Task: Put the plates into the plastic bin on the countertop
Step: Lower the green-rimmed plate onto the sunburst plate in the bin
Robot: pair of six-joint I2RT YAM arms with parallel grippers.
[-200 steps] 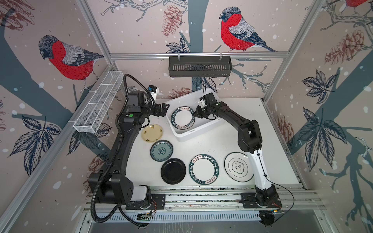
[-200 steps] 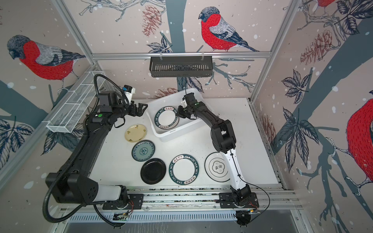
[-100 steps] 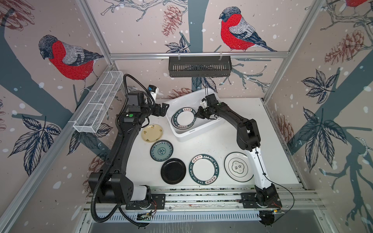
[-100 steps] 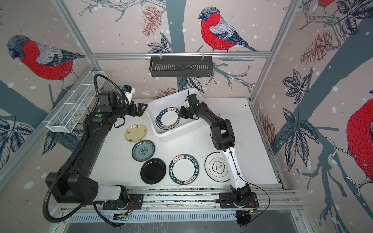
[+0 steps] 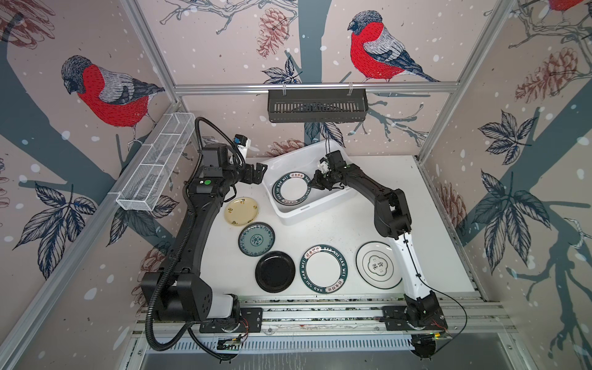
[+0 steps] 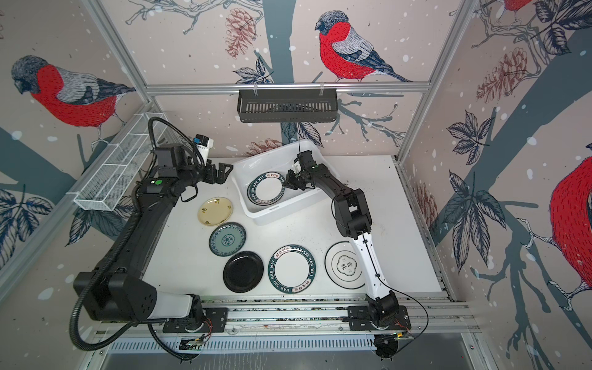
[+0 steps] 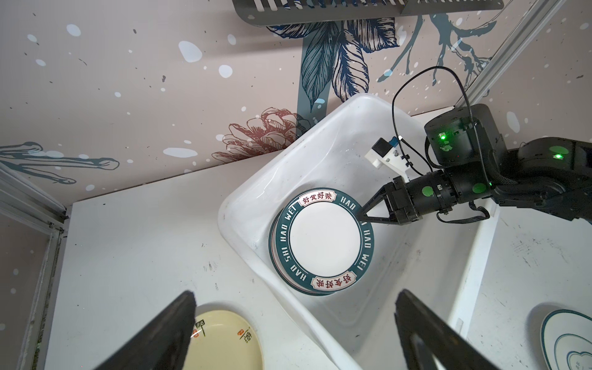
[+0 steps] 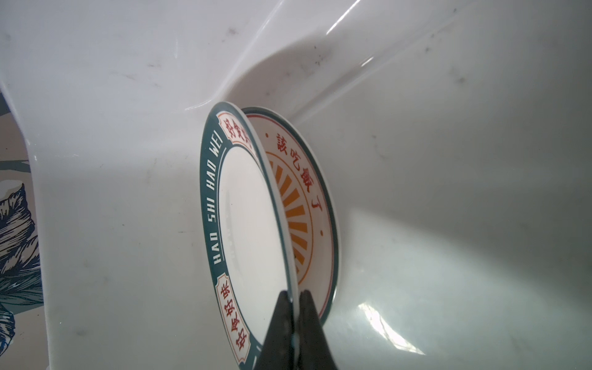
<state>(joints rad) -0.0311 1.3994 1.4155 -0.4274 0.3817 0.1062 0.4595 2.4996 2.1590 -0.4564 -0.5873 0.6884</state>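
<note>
The plastic bin (image 5: 290, 217) (image 6: 272, 215) stands at the back of the countertop (image 5: 336, 230). Inside it my right gripper (image 5: 312, 184) (image 6: 286, 185) (image 7: 363, 215) (image 8: 294, 299) is shut on the rim of a white plate with a dark-green lettered rim (image 5: 292, 189) (image 7: 323, 240) (image 8: 243, 224). That plate tilts over an orange-sunburst plate (image 8: 298, 205) lying below it. My left gripper (image 5: 256, 173) (image 6: 221, 173) (image 7: 294, 294) hangs open and empty beside the bin's left wall. On the countertop lie pale yellow (image 5: 241, 211), teal (image 5: 256, 239), black (image 5: 275, 271), green-lettered (image 5: 323, 269) and emblem (image 5: 378, 264) plates.
A black slotted basket (image 5: 317, 105) hangs on the back rail. A white wire-mesh basket (image 5: 157, 166) is fixed to the left frame. Aluminium rails (image 5: 320, 314) with both arm bases run along the front edge. The right arm's forearm passes over the emblem plate's edge.
My right gripper has sunk slightly inside the bin with the green-lettered plate still in it. The left arm has not moved.
</note>
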